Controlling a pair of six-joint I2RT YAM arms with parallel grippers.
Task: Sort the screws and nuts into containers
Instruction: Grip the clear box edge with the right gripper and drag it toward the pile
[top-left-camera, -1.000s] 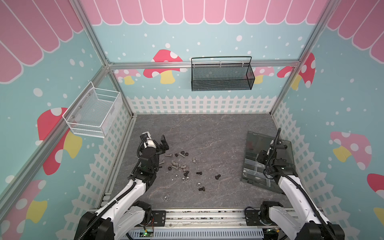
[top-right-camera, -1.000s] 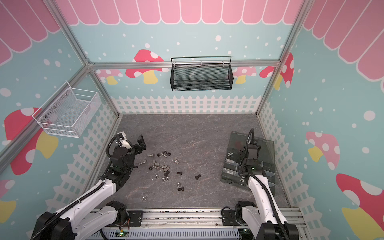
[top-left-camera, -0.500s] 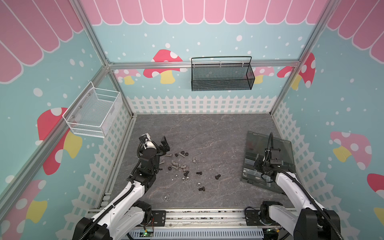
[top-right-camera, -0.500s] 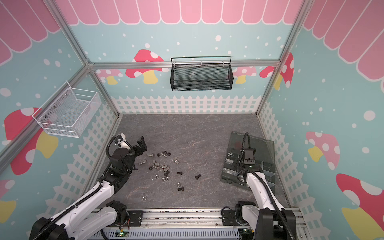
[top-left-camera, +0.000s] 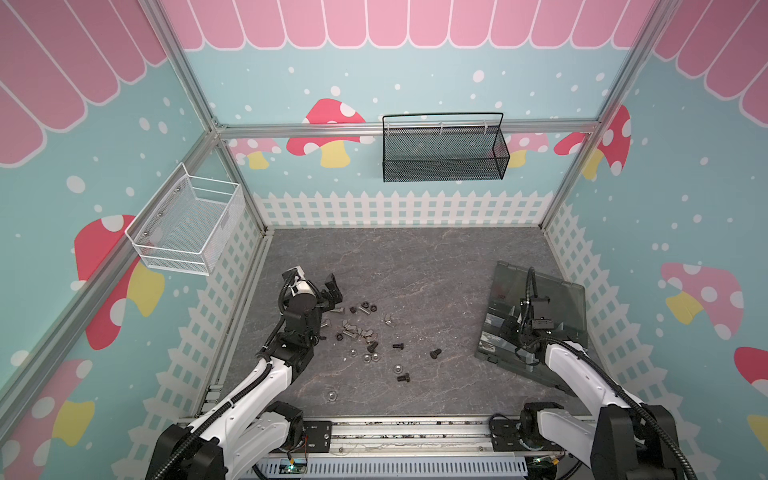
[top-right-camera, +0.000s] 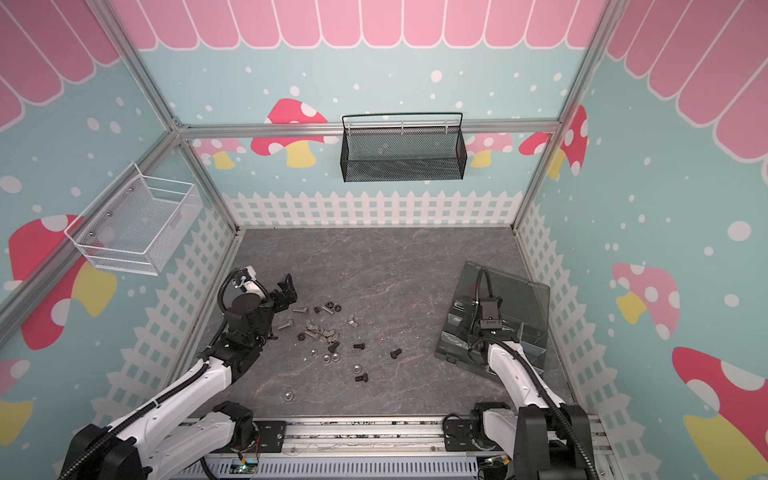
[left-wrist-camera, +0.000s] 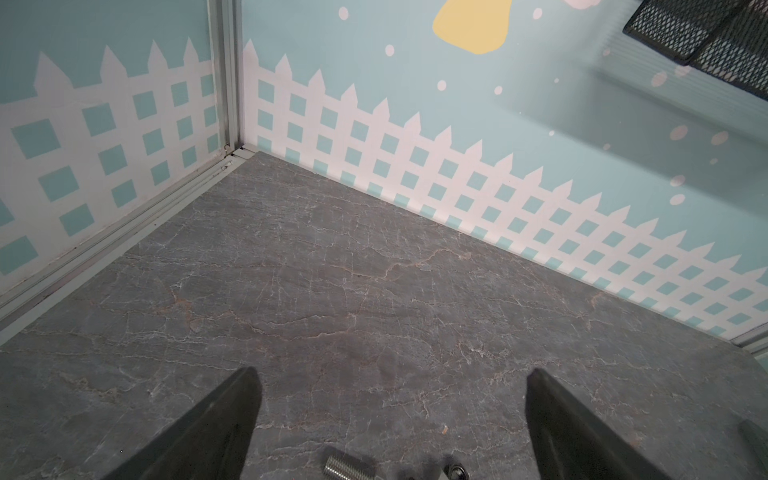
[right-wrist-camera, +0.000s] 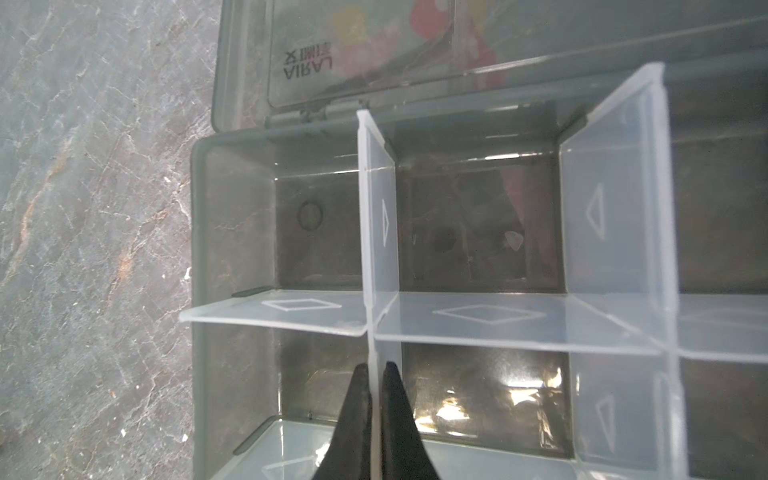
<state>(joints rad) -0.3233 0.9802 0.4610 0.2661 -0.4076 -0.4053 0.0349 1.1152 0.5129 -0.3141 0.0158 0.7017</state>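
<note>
Pastel walls printed with mushrooms and a white picket fence close in a grey marbled desk (top-left-camera: 415, 266). A black mesh basket (top-left-camera: 442, 153) hangs on the back wall and a white wire basket (top-left-camera: 187, 232) on the left one.

Loose on the desk, left of centre, lie the screws (top-left-camera: 351, 330) and the nuts (top-left-camera: 368, 308) (silver and black mixed together). A few black screws are strewn nearer the middle. The left gripper (top-left-camera: 331, 296) hovers just beside the far-left edge of that scatter. It is released, its jaws spread wide with nothing between them. Its wrist view catches the threaded end of a silver screw (left-wrist-camera: 349, 467) at the frame's lower edge.

Well apart on the right sits the dark organizer box (top-left-camera: 557, 291) with its lid laid open. Its containers (right-wrist-camera: 316, 249) are parted by clear dividers (right-wrist-camera: 378, 232). The right gripper (right-wrist-camera: 376, 368) is clenched over the box, with its fingertips on either side of a divider's top edge. They actually pinch the divider.
</note>
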